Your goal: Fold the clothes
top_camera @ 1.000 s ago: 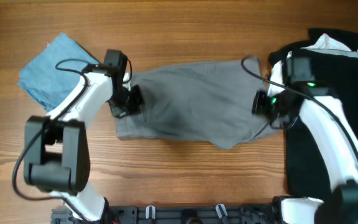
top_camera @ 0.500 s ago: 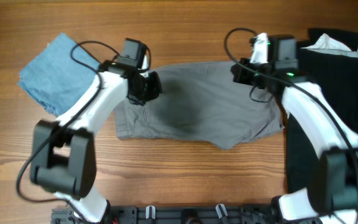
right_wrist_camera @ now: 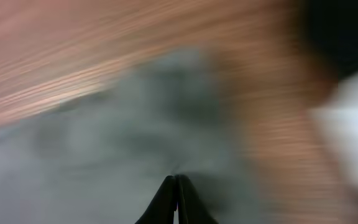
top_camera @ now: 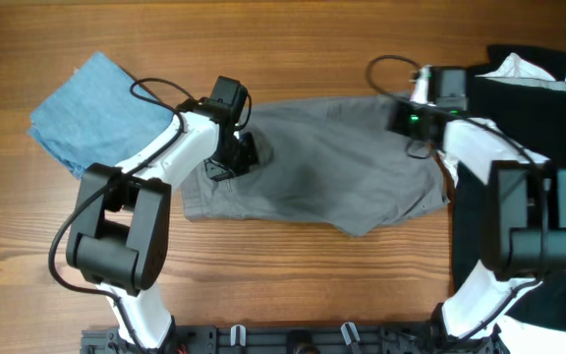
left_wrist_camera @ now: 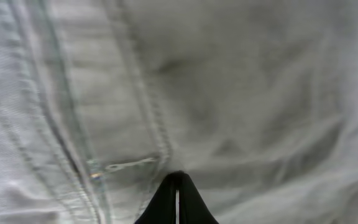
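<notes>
Right wrist: blurred table [right_wrist_camera: 73, 50], perhaps grey shorts [right_wrist_camera: 104, 143].

Readable text: none in any view.
Labels or brands: none can be read on the clothes [top_camera: 322, 162].

My table [top_camera: 293, 285]: brown wood-grain top, grain running L-R, fills the overhead view. Lighting even, shadows soft. Black rail [top_camera: 293, 339] w/ metal clips along near edge. R wrist view: same wood, blurred.
</notes>
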Controlling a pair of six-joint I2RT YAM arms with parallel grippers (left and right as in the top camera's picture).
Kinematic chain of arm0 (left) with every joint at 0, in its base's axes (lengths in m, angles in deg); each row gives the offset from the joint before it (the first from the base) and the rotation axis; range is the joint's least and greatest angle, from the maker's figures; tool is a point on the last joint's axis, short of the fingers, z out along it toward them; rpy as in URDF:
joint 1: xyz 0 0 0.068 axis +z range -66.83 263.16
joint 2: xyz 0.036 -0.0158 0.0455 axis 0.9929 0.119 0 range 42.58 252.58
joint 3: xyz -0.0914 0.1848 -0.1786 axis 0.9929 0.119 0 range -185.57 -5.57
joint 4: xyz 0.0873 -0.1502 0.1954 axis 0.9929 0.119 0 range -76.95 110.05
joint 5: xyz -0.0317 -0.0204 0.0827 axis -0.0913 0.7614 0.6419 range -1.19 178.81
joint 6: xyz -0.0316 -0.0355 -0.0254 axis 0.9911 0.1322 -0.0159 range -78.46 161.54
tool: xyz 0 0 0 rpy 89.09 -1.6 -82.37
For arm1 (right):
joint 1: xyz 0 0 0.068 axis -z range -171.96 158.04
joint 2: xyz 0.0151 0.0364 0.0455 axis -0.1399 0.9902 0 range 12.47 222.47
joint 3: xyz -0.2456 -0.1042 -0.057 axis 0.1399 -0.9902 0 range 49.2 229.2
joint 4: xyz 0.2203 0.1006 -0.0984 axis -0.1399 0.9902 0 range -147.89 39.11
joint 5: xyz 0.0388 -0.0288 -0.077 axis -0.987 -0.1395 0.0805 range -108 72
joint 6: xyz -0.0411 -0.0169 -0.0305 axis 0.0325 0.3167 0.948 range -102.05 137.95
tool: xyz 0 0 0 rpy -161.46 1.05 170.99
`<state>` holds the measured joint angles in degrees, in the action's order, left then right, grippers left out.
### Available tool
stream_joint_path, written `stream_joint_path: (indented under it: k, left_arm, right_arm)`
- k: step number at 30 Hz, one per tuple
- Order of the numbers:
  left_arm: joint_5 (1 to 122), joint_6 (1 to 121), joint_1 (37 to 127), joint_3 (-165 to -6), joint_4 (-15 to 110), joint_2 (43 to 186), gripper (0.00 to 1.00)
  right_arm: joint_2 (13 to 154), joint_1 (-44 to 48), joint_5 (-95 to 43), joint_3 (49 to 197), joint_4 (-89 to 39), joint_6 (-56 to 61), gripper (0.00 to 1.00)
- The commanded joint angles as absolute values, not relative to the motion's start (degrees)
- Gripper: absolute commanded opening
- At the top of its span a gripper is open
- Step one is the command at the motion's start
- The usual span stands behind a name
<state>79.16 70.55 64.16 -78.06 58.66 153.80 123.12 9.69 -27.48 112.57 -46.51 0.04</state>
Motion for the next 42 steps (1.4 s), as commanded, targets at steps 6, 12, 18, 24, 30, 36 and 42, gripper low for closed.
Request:
stream_joint_path:
  k: [6,12,18,24,30,36,42]
  left_arm:
    - [80.21,70.29,67.48,-78.63,61.61,152.95,0.06]
    - [74.20,70.31,70.46,-79.85,59.75,147.07,0.05]
    - [73.21,70.31,69.41,-79.81,57.44,146.09,0.04]
    - [73.19,70.53,68.75,-79.72,57.41,146.63,0.04]
    - [73.28,70.51,68.75,-79.72,58.00,146.63,0.06]
    - [77.15,70.49,68.36,-79.33,60.25,146.63,0.05]
    - [77.63,70.51,68.38,-77.99,60.23,146.63,0.05]
  right_arm:
    - [119.53,17.50,-30.60,115.02,-37.31,3.69,0.08]
    - [110.11,14.24,-46.62,115.39,-35.30,4.61,0.04]
    - [111.86,6.20,-46.78,115.17,-35.21,7.01,0.04]
    - [120.52,-1.23,-43.78,115.17,-39.89,12.15,0.04]
    - [127.36,-0.86,-33.99,115.17,-49.81,8.54,0.04]
    - [129.13,5.52,-23.17,115.17,-50.31,0.41,0.04]
    - [129.17,11.77,-26.45,115.19,-44.65,-2.28,0.04]
